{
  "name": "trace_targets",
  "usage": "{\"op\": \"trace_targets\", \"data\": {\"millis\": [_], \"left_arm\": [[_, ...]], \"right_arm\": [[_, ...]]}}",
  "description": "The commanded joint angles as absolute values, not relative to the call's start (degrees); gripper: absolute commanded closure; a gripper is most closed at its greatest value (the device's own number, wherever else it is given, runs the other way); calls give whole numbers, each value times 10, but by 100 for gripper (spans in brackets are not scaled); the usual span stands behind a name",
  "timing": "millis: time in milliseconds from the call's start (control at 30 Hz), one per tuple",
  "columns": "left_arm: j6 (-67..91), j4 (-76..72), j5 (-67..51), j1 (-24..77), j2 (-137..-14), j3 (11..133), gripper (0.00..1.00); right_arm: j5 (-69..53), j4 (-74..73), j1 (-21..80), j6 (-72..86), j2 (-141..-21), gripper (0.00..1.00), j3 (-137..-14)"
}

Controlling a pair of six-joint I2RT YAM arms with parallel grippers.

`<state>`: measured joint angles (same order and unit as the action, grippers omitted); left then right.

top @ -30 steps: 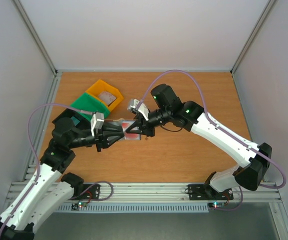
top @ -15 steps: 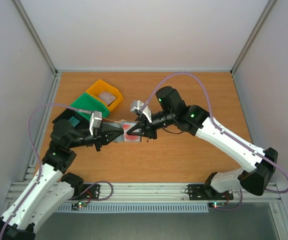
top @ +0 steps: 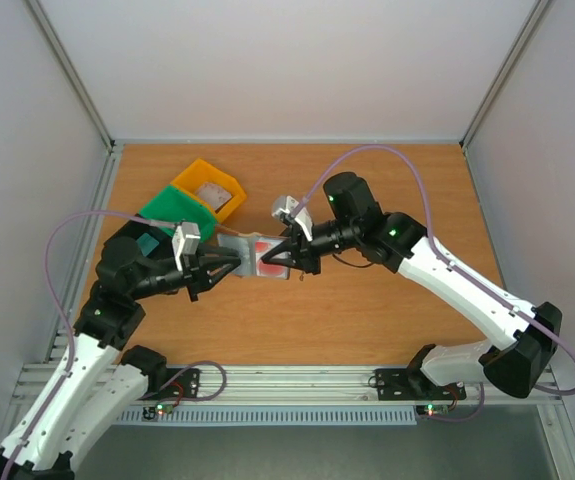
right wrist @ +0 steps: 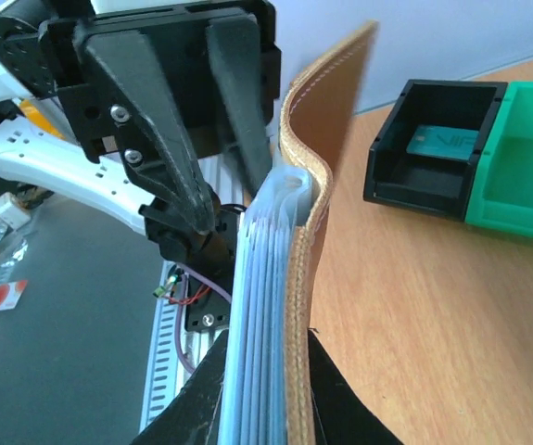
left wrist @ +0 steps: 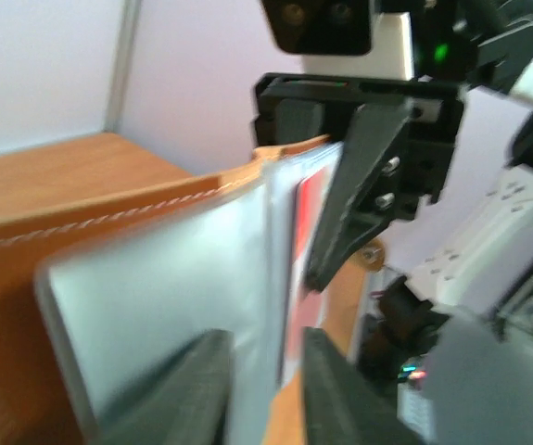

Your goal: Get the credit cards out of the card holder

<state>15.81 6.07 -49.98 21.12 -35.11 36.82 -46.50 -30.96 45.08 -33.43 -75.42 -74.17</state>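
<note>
The card holder point(top: 244, 251), brown outside with pale grey-blue sleeves inside, is held above the table between both grippers. A red credit card point(top: 268, 258) shows in its open side. My right gripper point(top: 279, 259) is shut on the holder's right end; in the right wrist view its jaws point(right wrist: 266, 380) clamp the sleeve stack and brown cover point(right wrist: 317, 158). My left gripper point(top: 231, 266) comes in from the left. In the left wrist view its jaws point(left wrist: 264, 357) are slightly open in front of a pale sleeve point(left wrist: 173, 306), with the red card point(left wrist: 310, 218) beside it.
A green bin point(top: 172, 212) and a yellow bin point(top: 210, 190) sit on the wooden table point(top: 387, 190) behind the left arm. The green bin also shows in the right wrist view point(right wrist: 521, 176), with a black compartment point(right wrist: 433, 148) holding a small card.
The right gripper and the card holder have shifted a little to the right. The left gripper stays at the holder's left end. The holder now lies flatter and more open.
</note>
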Motion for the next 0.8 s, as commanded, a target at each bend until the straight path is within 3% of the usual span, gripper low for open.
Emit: {"op": "trace_targets", "data": {"millis": [0,33,233,633,767], "left_arm": [[62,177,-352,193,-340,389,56],[52,187,-334,191,-341,388,44],[29,190,-365,189,-343,376,2],[160,-5,-633,189,-344,343,1],[177,-22,-639,189,-348,339,18]], "right_arm": [[-541,-317,452,-346,-711,91,-753],[-547,-323,452,-350,-712,91,-757],[-586,-345,452,-349,-731,90,-787],[-545,-354,451,-356,-734,90,-782],[-515,-338,452,-340,-736,89,-784]]}}
